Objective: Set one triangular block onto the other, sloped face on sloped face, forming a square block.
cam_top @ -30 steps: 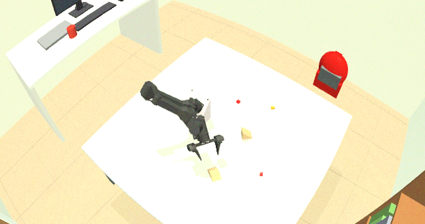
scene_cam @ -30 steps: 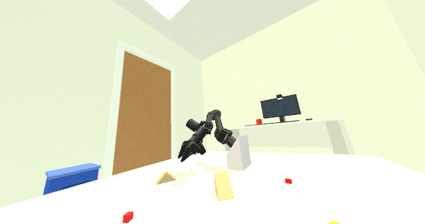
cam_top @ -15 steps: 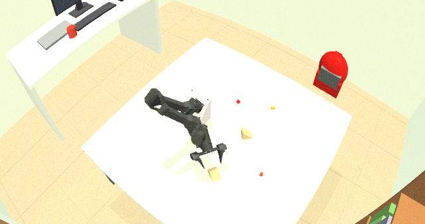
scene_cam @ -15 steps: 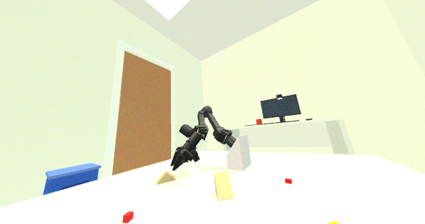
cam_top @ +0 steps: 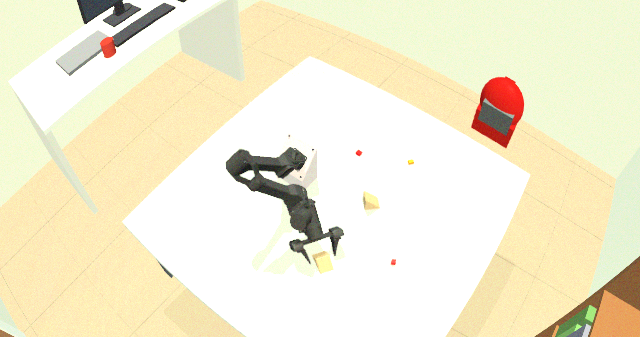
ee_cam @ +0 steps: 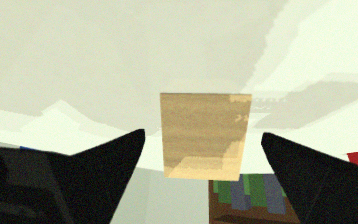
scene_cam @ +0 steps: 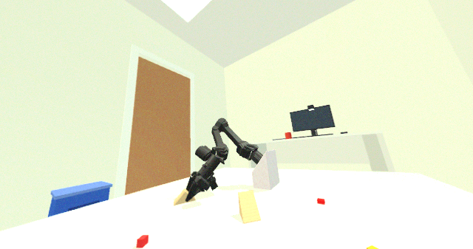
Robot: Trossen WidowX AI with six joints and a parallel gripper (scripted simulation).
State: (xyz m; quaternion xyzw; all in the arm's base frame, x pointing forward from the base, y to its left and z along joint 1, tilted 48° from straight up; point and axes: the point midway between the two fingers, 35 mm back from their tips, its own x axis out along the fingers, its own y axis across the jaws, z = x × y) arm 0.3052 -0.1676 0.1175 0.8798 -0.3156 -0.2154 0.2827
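One wooden triangular block [cam_top: 323,262] [scene_cam: 179,197] [ee_cam: 204,135] rests on the table with its ridge up; one finger hides part of it in the exterior view. My gripper [cam_top: 322,258] [ee_cam: 202,136] is wide open and low at this block. In the wrist view the block appears between the two fingertips, with a gap on each side. The fingers are not closed on it. Whether a fingertip touches the table is unclear. The other triangular block [cam_top: 371,201] [scene_cam: 249,207] stands apart on the table, a sloping face toward the exterior camera. It is out of the wrist view.
A red cube [cam_top: 393,262] [scene_cam: 142,241] [ee_cam: 357,158] lies on the table beyond the gripper. Another red cube [cam_top: 359,153] [scene_cam: 321,201] and a yellow cube [cam_top: 411,162] [scene_cam: 372,247] lie farther off. A pale wedge-shaped box [cam_top: 310,169] [scene_cam: 267,171] stands by the arm's base.
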